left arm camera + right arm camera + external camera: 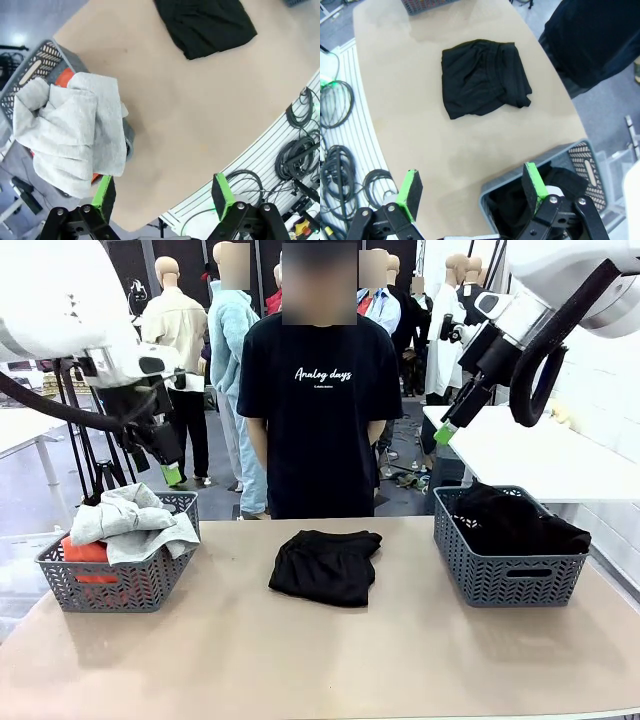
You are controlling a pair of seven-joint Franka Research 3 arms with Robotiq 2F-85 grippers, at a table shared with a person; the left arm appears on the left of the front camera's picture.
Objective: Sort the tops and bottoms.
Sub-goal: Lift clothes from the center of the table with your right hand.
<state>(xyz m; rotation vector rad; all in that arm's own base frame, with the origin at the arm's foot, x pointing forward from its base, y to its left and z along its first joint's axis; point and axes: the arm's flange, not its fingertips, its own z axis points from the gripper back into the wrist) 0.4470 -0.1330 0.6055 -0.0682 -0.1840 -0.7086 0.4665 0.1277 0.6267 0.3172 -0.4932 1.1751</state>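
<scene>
Tan table [300, 660] bearing folded black bottoms [326, 565], grey top [130, 520] in basket [130, 592], left gripper [162, 192], right gripper [471, 187] both spread, empty

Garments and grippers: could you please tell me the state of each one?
Grey top: crumpled, in the left basket, hanging over its rim.
Orange top: in that basket, under the grey.
Loose bottoms: folded, on the table.
Other bottoms: in the right basket.
Left gripper: open, empty.
Right gripper: open, empty.
</scene>
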